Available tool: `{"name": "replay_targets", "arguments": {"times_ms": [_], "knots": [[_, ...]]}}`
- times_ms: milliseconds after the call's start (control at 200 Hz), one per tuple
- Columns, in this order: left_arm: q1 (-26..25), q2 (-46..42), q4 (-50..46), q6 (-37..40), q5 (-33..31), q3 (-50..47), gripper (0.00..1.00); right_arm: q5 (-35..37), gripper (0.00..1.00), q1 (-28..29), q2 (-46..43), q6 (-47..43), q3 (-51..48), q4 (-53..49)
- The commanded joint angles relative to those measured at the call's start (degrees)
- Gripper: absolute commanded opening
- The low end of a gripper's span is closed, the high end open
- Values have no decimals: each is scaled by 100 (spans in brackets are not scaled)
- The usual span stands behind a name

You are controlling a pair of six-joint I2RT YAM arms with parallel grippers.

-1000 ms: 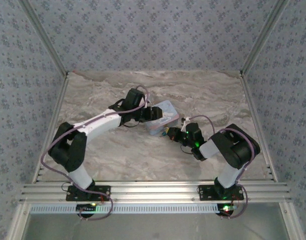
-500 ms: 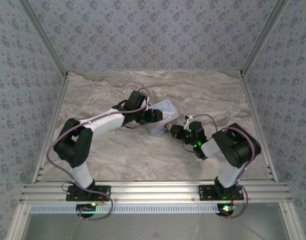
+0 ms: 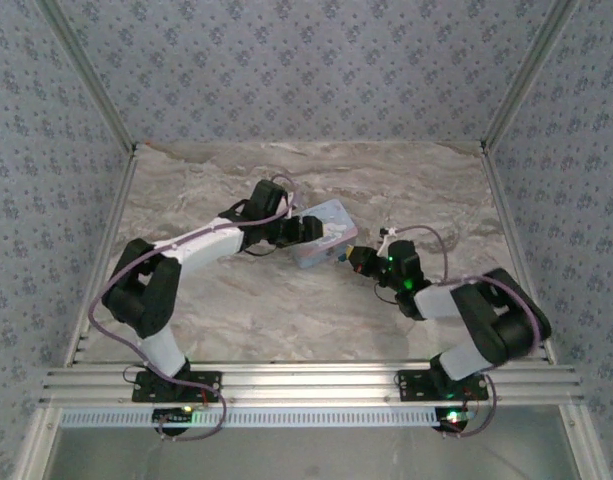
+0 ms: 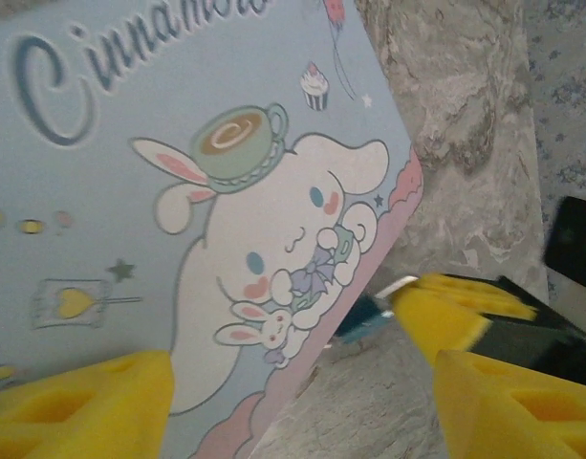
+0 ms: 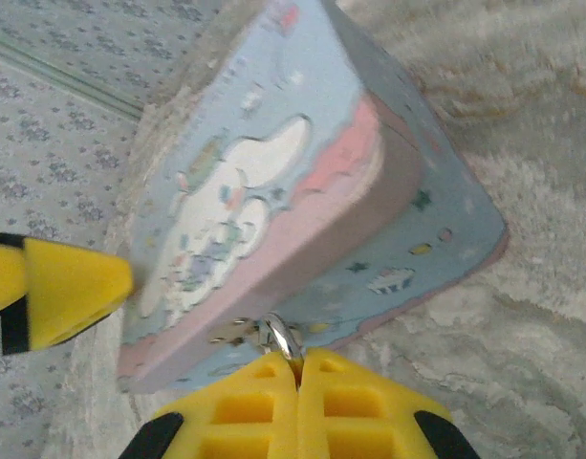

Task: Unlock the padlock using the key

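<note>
Currently: lock-removal step, judged part-way; the lock is open and off the clasp.

Left gripper [image 3: 308, 230]: comes onto the tin [image 4: 130, 239] from its 9 o'clock in the top view. Jaws wide apart. One yellow finger overlaps the lid's near edge, and the other hangs past the rim over bare table [image 3: 236, 300]. It reads as bracing rather than clamping. Whether it presses on the lid, cannot tell.

Tin: light blue, cartoon print, lid down, lying flat a little toward 12 o'clock of the table's middle.

Padlock [image 4: 361, 320]: small dark bluish body at the tin's long edge, at 4 o'clock of the printed character in the left wrist view. It is tucked between the rim and the other arm's fingertip, touching the rim or just beside it. The right wrist view shows a small silver loop [image 5: 278, 337] at the tin's side wall, toward 6 o'clock. It is the shackle, out of the clasp.

Right gripper [image 5: 299, 368]: meets the tin from its 4 o'clock in the top view. Pads pressed together, the loop right at their tips. Too small to tell what they pinch.

Next (judgement): if the pads have hold of the padlock, the right gripper carries it away from the tin and sets it down.
</note>
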Motion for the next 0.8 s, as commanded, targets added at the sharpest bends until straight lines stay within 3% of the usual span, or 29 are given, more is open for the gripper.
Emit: {"name": "replay_targets", "arguments": {"times_ms": [0, 175, 380, 565, 794], "knots": [[171, -606, -144, 182, -107, -95, 76, 47, 0, -17, -899, -806, 74, -1622], [428, -1372, -144, 412, -592, -499, 82, -429, 0, 104, -2093, -1917, 682, -4250], [807, -2212, 22, 437, -1089, -1247, 88, -619, 0, 491, -2628, -2472, 1278, -6544], [1118, -2585, -44, 401, -1158, -1603, 89, -670, 0, 911, -2452, -2319, 1180, -6683], [1203, -2751, -179, 392, -1166, -1765, 89, -823, 0, 1219, -1221, -2460, 1553, -6212]]}}
